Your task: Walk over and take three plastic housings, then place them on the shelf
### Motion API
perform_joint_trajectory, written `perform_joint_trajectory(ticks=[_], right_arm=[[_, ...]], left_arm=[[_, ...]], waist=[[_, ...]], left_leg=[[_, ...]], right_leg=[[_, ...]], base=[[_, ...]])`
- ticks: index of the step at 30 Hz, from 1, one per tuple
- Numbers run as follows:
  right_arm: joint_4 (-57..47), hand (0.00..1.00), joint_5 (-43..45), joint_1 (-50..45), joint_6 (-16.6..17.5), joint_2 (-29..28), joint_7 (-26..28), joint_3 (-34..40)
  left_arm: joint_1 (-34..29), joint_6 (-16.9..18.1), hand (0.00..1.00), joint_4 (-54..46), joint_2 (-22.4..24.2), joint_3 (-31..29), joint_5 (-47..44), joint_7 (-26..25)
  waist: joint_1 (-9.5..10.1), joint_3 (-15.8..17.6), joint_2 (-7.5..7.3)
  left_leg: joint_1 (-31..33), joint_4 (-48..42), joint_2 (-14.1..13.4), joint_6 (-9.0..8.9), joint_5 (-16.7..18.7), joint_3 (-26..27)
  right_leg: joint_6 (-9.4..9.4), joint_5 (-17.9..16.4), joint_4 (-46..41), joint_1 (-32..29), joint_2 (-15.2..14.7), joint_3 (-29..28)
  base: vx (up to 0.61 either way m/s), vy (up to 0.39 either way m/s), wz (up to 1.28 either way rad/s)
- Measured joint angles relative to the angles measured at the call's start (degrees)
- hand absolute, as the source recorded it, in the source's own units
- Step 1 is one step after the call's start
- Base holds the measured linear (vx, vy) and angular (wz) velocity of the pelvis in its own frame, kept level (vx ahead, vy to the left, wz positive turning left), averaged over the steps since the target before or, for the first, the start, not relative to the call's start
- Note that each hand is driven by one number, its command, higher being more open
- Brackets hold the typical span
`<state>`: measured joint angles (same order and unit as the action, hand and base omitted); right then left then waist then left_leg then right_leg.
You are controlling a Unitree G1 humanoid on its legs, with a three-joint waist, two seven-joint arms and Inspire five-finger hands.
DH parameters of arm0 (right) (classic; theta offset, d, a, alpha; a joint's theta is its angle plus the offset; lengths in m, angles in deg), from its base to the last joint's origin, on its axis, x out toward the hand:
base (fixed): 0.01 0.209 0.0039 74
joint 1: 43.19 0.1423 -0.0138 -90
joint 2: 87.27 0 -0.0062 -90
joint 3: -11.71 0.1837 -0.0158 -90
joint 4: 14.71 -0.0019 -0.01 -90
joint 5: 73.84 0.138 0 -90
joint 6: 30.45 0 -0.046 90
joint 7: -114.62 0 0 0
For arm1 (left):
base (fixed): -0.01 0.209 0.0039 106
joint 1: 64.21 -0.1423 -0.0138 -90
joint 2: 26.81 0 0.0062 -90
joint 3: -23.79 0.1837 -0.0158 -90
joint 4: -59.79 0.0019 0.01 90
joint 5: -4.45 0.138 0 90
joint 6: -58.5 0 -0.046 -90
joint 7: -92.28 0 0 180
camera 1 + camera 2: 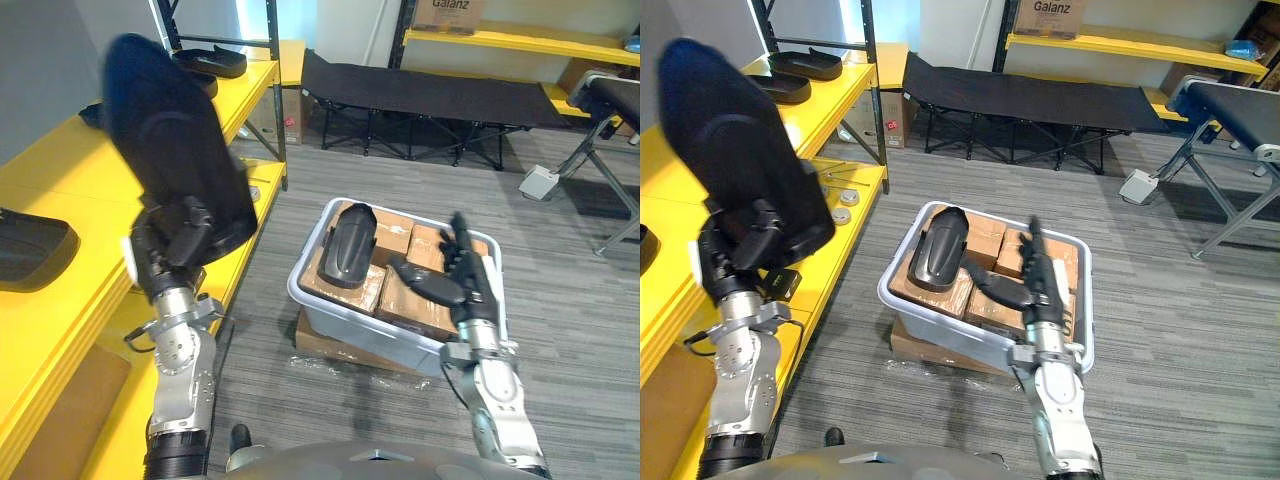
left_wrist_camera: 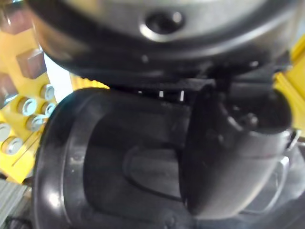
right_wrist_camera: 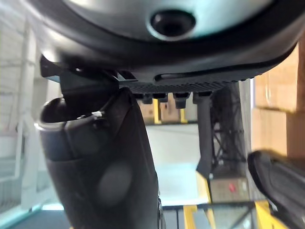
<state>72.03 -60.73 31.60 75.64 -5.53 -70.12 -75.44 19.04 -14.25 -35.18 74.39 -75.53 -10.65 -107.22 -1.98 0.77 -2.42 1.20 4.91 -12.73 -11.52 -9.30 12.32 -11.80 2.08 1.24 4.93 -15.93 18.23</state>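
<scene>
A: Over the yellow metal shelf (image 1: 70, 165), the left hand (image 1: 172, 245) grips a large, curved black plastic housing (image 1: 165, 130), held clear of the board.
B: And the right hand (image 1: 468, 270)?
A: Fingers straight, empty, above the grey plastic tub (image 1: 345, 322) where another black housing (image 1: 345, 245) lies on cardboard boxes (image 1: 410, 305).
B: Then lower gently, flat onto bare shelf, before letting go.

Smooth, faintly glossy plastic housing (image 1: 170, 140); matt cardboard boxes (image 1: 405, 300) (smooth grey plastic bin (image 1: 360, 335))
</scene>
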Motion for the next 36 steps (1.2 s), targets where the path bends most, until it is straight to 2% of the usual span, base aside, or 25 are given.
perform_joint_trajectory(ticks=[2, 7, 11, 15, 19, 21, 27, 30, 32, 36], right_arm=[[-0.01, 1.0, 1.66, -0.08, 1.39, -1.19, -0.78, 1.94], [0.03, 1.0, 1.36, -1.27, 1.74, -1.44, -0.59, 2.32], [0.7, 1.0, 1.42, -4.84, 1.72, -2.52, 2.2, 4.09], [0.79, 1.0, 1.96, -5.11, 1.72, -3.53, 4.98, 4.83], [1.46, 1.0, 5.47, -3.23, 1.72, -3.38, 8.27, 1.77], [3.19, 1.0, 5.82, -1.81, 1.71, -3.22, 8.62, -0.45], [8.18, 1.0, 4.04, 5.45, 1.59, -2.4, 8.99, -10.93], [9.38, 1.0, 1.17, 11.65, 1.89, -1.02, 8.88, -13.59], [10.61, 1.0, 0.84, 15.56, 1.89, -0.63, 8.77, -13.83], [11.39, 1.0, 1.84, 18.43, 1.93, -0.7, 9.0, -13.83]], left_arm=[[-0.95, 0.43, 0.0, 0.24, 0.69, -0.64, -0.03, -0.41], [-1.03, 1.33, 0.0, 0.6, 1.51, -0.73, -0.07, 1.19], [-2.64, 4.18, 0.0, -0.37, 1.61, -0.85, -2.52, 8.06], [-3.26, 4.23, 0.0, -0.47, 1.63, -0.47, -5.12, 13.7], [-5.98, 4.23, 0.0, -4.12, 1.63, -0.46, -5.28, 14.37], [-6.75, 4.23, 0.0, -6.06, 1.64, -0.41, -5.27, 14.35], [-9.55, 4.43, 0.0, -12.59, 2.19, -2.05, -4.84, 14.3], [-13.47, 5.38, 0.0, -13.77, 3.13, -6.55, -7.17, 14.95], [-15.81, 5.4, 0.0, -13.79, 4.44, -9.48, -9.23, 15.07], [-17.77, 5.39, 0.0, -13.77, 5.44, -11.63, -10.3, 15.5]], waist=[[-0.16, 0.18, 0.2], [-0.65, 0.81, 1.08], [-1.24, 1.07, 1.52], [-1.26, 1.24, 1.76], [-0.51, 1.39, 2.02], [0.41, 1.38, 2.02], [6.38, 1.76, 2.03], [9.74, 1.95, 1.91], [11.57, 2.04, 1.74], [12.8, 2.46, 1.45]], left_leg=[[-0.58, 0.01, -0.08, 0.0, 0.3, 0.76], [-0.69, 0.02, -0.14, 0.13, 0.51, 1.24], [-0.69, 0.0, -0.13, 0.32, 0.34, 1.38], [-0.67, 0.0, -0.14, 0.32, 0.39, 1.52], [-0.45, 0.0, -0.12, 0.17, 0.6, 1.16], [0.12, 0.0, 0.02, 0.19, 0.54, -0.12], [2.69, 0.0, 1.6, 0.76, -0.9, -9.29], [4.07, 0.0, 2.25, 0.85, -1.47, -12.59], [4.24, -0.02, 2.32, 0.86, -1.55, -12.86], [4.48, -0.01, 2.53, 1.18, -1.99, -13.58]], right_leg=[[0.0, 0.0, 0.03, 0.0, 0.0, -0.65], [0.02, -0.04, 0.04, -0.33, -0.02, -1.11], [0.02, -0.04, 0.13, -0.36, -0.02, -1.15], [0.03, -0.05, 0.17, -0.47, -0.02, -1.19], [0.02, -0.04, 0.51, -0.39, -0.02, -0.85], [0.03, -0.07, 0.64, 0.25, -0.03, 0.46], [-0.23, -2.13, -0.96, 4.92, -0.12, 10.78], [-0.43, -3.2, -1.6, 6.16, -0.05, 14.24], [-0.38, -3.23, -1.76, 6.18, -0.04, 14.48], [-0.04, -3.93, -2.31, 6.8, -0.01, 15.66]], base=[[0.0, 0.005, -0.14], [-0.01, 0.003, -0.05], [0.0, 0.0, 0.0], [0.0, 0.0, 0.0], [0.0, 0.0, 0.03], [-0.01, -0.01, 0.34], [0.0, -0.028, 0.78], [0.0, -0.044, 0.55], [0.0, -0.022, 0.14], [-0.02, -0.021, 0.12]])
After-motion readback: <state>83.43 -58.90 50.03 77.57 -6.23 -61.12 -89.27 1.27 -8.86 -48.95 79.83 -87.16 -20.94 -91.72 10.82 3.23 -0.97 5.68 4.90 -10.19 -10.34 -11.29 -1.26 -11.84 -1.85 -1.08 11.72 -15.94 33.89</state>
